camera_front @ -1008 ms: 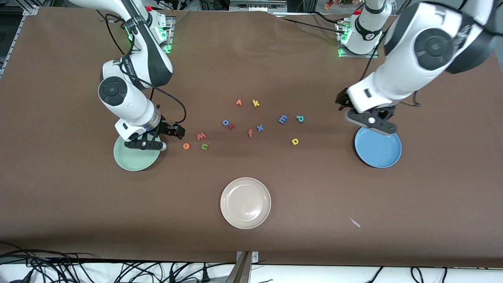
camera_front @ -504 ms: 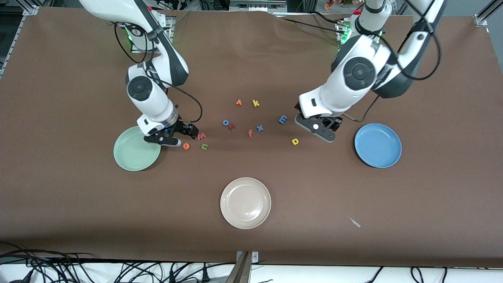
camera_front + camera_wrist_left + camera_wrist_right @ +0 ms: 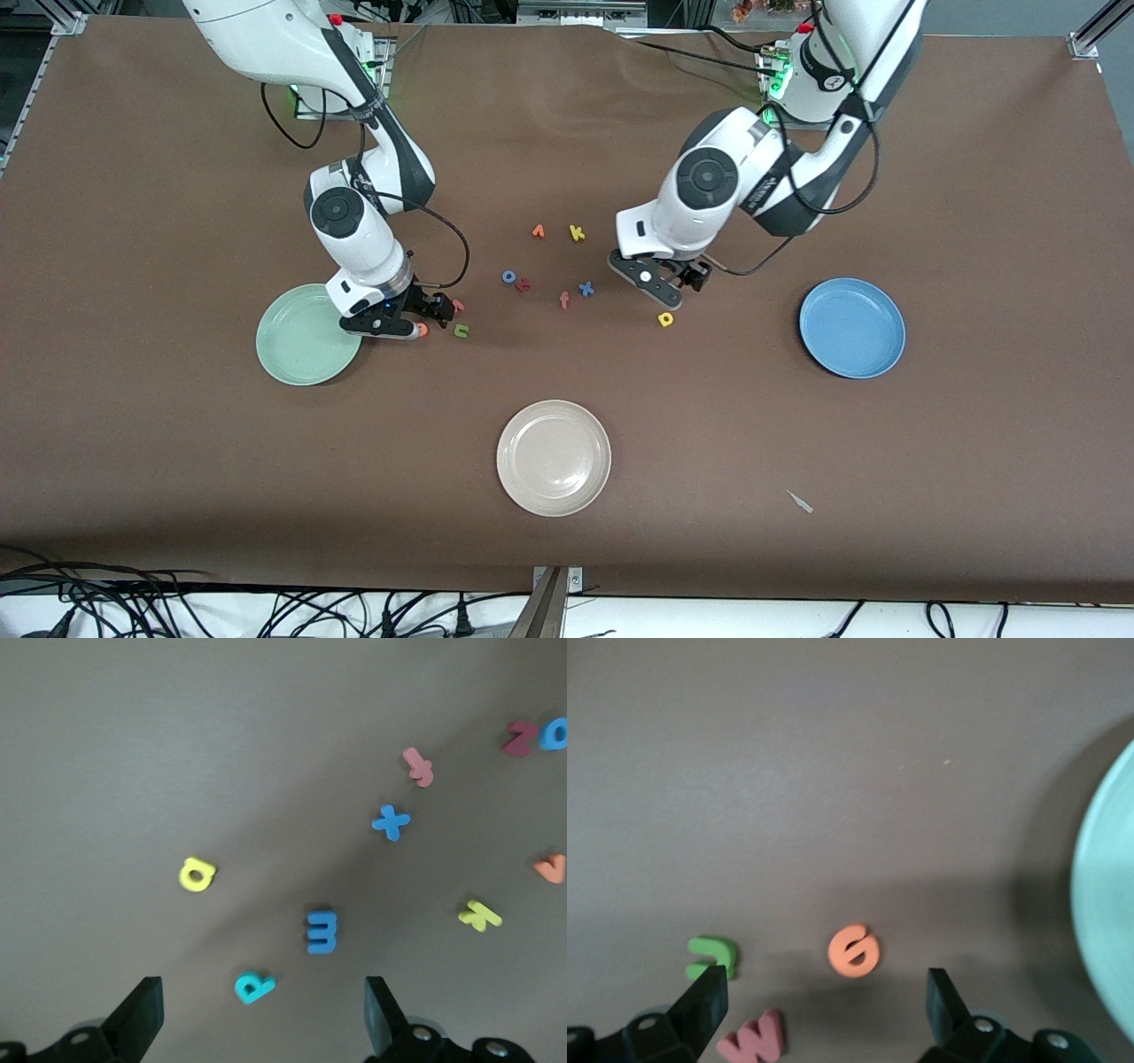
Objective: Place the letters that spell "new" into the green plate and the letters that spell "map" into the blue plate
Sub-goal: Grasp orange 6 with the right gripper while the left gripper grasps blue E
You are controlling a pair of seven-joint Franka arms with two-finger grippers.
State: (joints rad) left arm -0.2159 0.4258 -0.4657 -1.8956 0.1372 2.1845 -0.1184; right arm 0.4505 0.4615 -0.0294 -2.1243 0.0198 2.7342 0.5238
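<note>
A brown table seen from above, with two white robot arms reaching down from the top of the frame. The right gripper, at centre left, hangs low over the orange e, its fingers spread wide and empty; half a second ago it was a little higher in the frame, at the green plate's edge. The green plate lies at left, just beside that gripper, with nothing in it. The green n lies just beside the e, and the red w shows beside both in the right wrist view, near one fingertip. The left gripper, right of centre, hangs with its fingers also wide apart and empty over the blue m and teal p; a second ago it was over the blue plate, and it has since swung toward the middle of the frame. The yellow a lies just below it in the frame. The blue plate sits empty at right, well apart from the letters. In the middle lie a blue o, blue x, pink f, orange v and yellow k, none of them moved. A cream plate sits at lower centre.
</note>
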